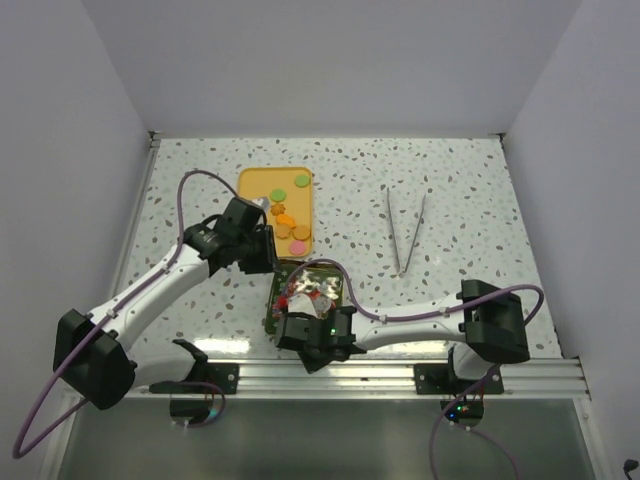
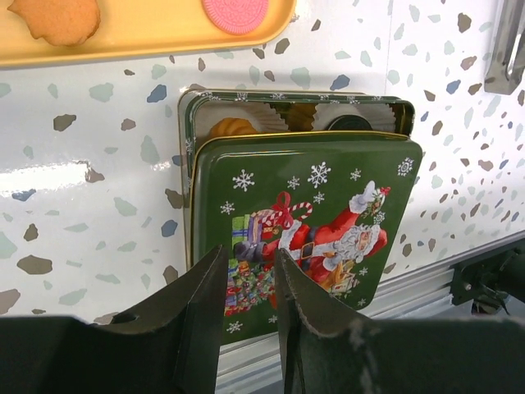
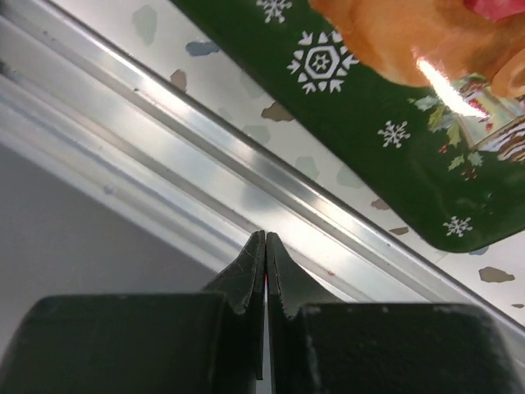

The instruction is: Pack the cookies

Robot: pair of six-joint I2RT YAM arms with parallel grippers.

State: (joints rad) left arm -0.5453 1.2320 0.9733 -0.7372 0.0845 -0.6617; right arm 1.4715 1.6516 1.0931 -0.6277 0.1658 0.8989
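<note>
One yellow tray (image 1: 255,182) sits far-left with about seven cookies (image 1: 287,220) on it: mostly orange, two green, one pink. Just near of it, one green tin (image 2: 187,131) shows three more past its shifted lid (image 2: 303,213). One pair of tweezers (image 1: 405,232) lies to the right. The left gripper (image 2: 248,256) hangs over the lid, fingers narrowly apart and empty. The right gripper (image 3: 265,240) — pressed shut, holding nothing — hovers above the near rail (image 3: 164,156).

Roughly 10 cookies (image 1: 301,181), 1 tray (image 1: 245,180), 1 tin (image 2: 190,115), 1 lid (image 2: 303,230), 1 pair of tweezers (image 1: 400,268).
</note>
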